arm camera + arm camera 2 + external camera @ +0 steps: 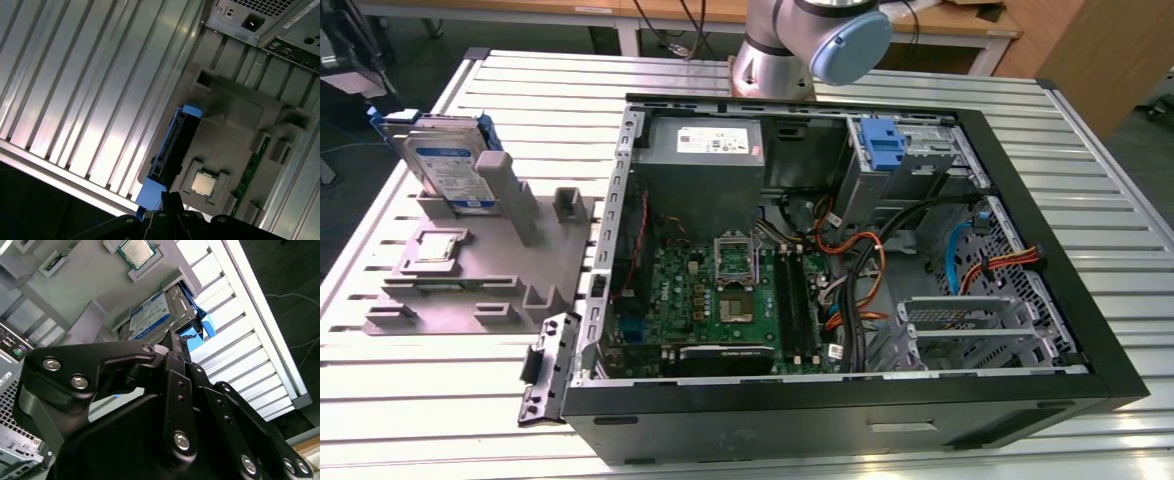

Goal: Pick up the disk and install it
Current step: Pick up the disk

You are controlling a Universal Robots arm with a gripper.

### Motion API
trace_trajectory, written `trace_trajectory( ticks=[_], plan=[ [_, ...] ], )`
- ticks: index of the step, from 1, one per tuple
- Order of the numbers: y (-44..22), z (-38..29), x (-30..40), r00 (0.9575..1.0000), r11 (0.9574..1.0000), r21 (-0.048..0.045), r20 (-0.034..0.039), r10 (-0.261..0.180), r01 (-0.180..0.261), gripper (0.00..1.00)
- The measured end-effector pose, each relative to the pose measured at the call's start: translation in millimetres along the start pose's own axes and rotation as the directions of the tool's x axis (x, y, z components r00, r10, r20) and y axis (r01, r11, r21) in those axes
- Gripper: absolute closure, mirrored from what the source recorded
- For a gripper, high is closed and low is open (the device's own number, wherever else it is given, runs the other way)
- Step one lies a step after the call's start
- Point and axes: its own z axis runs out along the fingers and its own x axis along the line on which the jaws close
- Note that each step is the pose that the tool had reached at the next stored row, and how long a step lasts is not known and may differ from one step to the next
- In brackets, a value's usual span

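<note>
Table (987, 80): one, of pale metal slats. It carries everything else.
Computer case (854, 420): one, black, lying on its side with the side panel off. Inside are a green circuit board (720, 300), a grey power supply (707, 140) and a bundle of orange and black cables.
Arm (787, 45): one, grey with a blue cap, seen beyond the case's far wall in the exterior view.
Holder (467, 290): one grey block with slots and posts, just beside the case on the exterior view's left. It also shows in both wrist views (75, 290) (225, 130).
Gripper (167, 342): one, black. The fingertips look drawn together with no gap between them and nothing gripped; the first wrist view (171, 196) shows the same. It points down at the disk.
Disk (451, 165): one, silver-grey in a blue frame. It stands on edge in a slot at the holder's far end, on the exterior view's left of the case, and stands free. The second wrist view shows its labelled face (155, 315); the first wrist view shows it edge-on (172, 145).
Bracket (881, 145): one, bare blue plastic, in the case's far drive bay.
Chip (438, 247): one, small, square and silver, lying flat in a recess of the holder near the disk (136, 251) (202, 184).
Writing: a white-and-blue label on the disk and a white one on the power supply; the print cannot be made out.
</note>
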Motion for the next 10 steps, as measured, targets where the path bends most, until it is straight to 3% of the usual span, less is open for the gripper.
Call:
trace_trajectory(
  ticks=[5, 10],
  plan=[
    [0.0, 1.9, -0.1, 0.9959, 0.9959, -0.005, 0.0006, 0.091, -0.091, 0.9],
    [0.0, 3.2, -0.2, 0.9851, 0.9851, -0.0097, 0.0006, 0.172, -0.172, 0.9]
  ],
)
